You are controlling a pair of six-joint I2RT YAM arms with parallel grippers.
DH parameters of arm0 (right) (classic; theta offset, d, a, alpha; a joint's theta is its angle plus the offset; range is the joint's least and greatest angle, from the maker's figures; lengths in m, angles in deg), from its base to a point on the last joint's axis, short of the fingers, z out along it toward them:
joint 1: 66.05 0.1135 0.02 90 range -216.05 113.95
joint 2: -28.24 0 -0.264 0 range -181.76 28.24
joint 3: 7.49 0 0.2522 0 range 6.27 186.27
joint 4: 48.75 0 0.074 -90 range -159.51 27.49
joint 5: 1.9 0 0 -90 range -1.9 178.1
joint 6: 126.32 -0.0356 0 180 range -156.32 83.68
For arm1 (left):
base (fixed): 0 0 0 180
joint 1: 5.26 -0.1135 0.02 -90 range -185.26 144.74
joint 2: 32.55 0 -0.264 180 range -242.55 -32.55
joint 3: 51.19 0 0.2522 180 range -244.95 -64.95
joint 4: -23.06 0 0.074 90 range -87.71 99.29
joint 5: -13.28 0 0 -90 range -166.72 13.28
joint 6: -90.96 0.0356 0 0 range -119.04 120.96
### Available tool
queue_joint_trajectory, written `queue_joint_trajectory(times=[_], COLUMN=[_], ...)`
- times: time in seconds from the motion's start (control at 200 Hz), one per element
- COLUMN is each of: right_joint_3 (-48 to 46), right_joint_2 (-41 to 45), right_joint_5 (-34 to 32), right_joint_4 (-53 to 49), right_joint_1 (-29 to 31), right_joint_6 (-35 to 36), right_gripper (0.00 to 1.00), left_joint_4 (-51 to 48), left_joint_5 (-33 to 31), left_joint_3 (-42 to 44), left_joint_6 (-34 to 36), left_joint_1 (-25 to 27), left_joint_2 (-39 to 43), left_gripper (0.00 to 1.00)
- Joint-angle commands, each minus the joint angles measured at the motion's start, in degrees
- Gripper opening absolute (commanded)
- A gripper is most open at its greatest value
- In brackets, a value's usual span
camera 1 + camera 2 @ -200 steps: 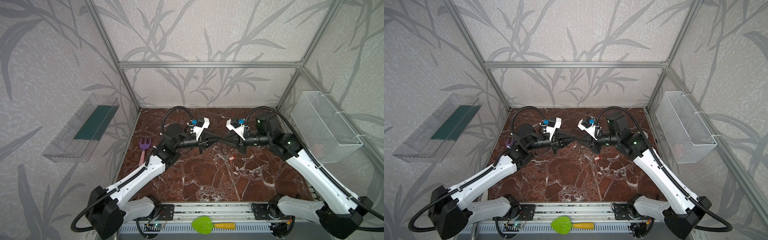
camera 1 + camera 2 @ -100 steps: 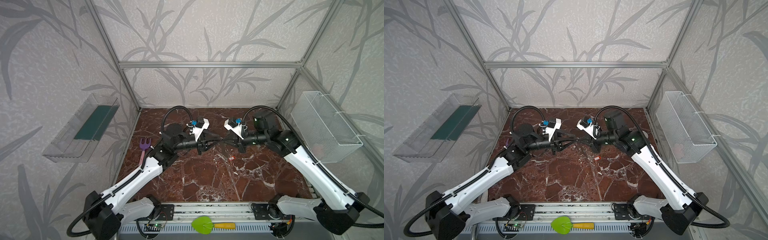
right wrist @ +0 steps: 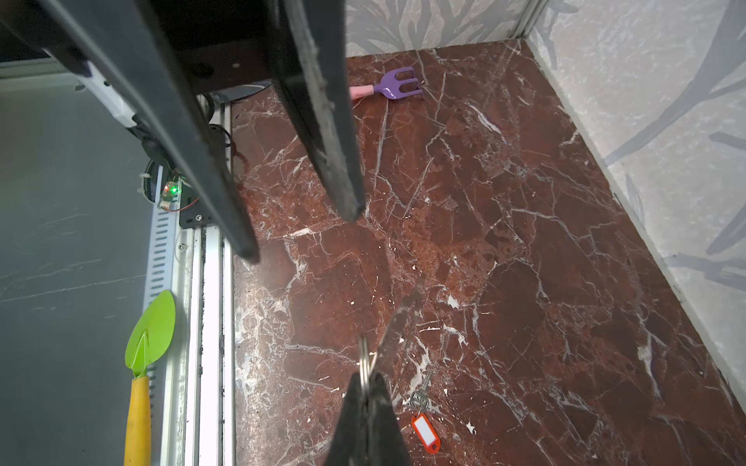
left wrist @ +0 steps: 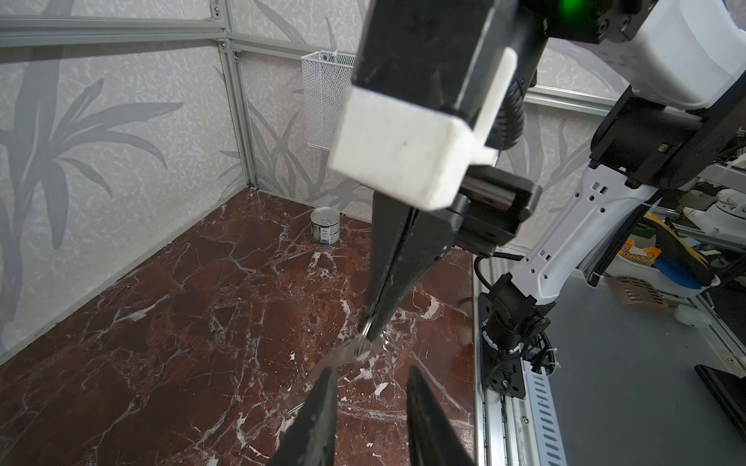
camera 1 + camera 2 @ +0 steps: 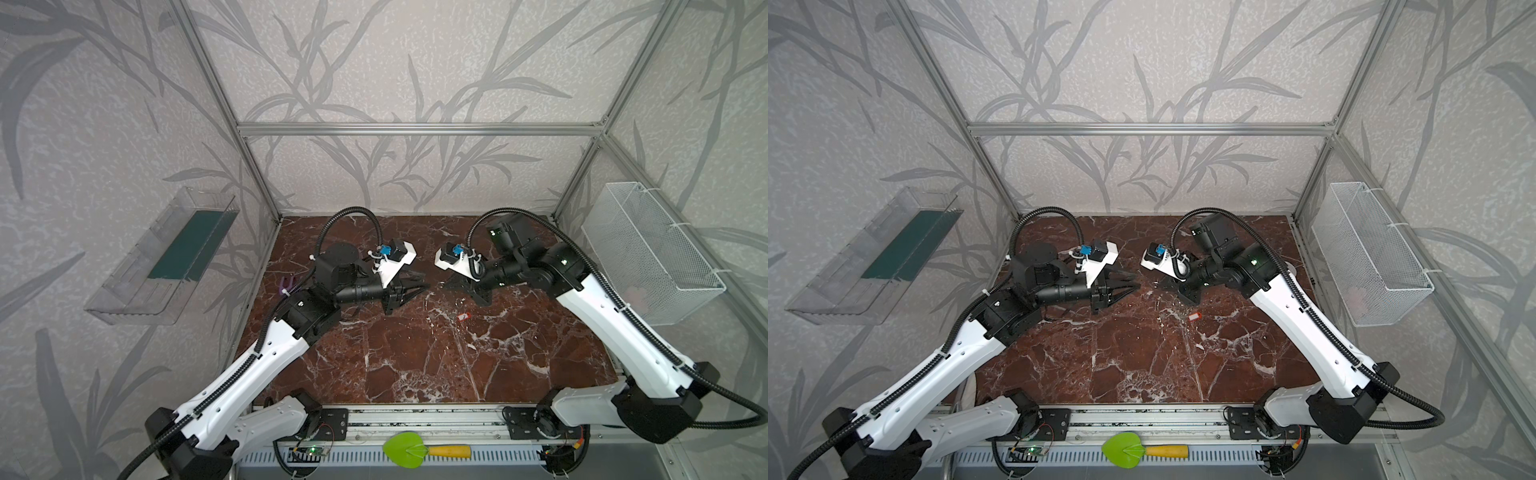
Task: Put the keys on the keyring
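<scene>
two grippers: right gripper [image 3: 366, 381] tight on the keyring [image 3: 364, 357], left gripper [image 4: 369, 375] slightly parted, empty; keys [image 3: 424, 429] on the table [image 3: 524, 242]

marble floor [image 5: 415, 357]: keys [image 3: 424, 429], rake [image 3: 397, 84], can [image 4: 325, 230]

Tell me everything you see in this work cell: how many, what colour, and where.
keys: one, silver with a red tag, lying on the table
keyring: one, silver, pinched in the right pincer's tips
toy rake: one, purple with a pink handle, on the table by the left wall
toy trowel: one, green with a yellow handle, on the front rail
tin can: one, silver, on the table against the right wall
wire basket: one, white, on the right wall
clear tray: one, transparent with a green sheet, on the left wall
table: one, red-brown marble
left pincer: one, black, open
right pincer: one, black, shut on the keyring
</scene>
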Motion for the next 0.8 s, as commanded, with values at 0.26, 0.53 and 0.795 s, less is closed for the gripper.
queue_joint_trajectory(times=[0.26,0.53,0.795], right_joint_3=[2.96,2.25,1.63], right_joint_2=[-0.40,-0.23,0.17], right_joint_5=[1.34,2.16,2.69], right_joint_4=[-2.34,-1.61,-1.07], right_joint_1=[1.47,1.90,2.09], right_joint_6=[3.39,3.17,3.04], right_gripper=[0.00,0.00,0.00], left_joint_4=[1.49,10.58,13.17], left_joint_5=[-5.21,-10.98,-14.39], left_joint_3=[2.32,6.54,7.44], left_joint_6=[8.60,7.66,8.69], left_joint_1=[5.53,7.58,8.83], left_joint_2=[-0.42,0.86,1.16], left_gripper=[0.26,0.30,0.31])
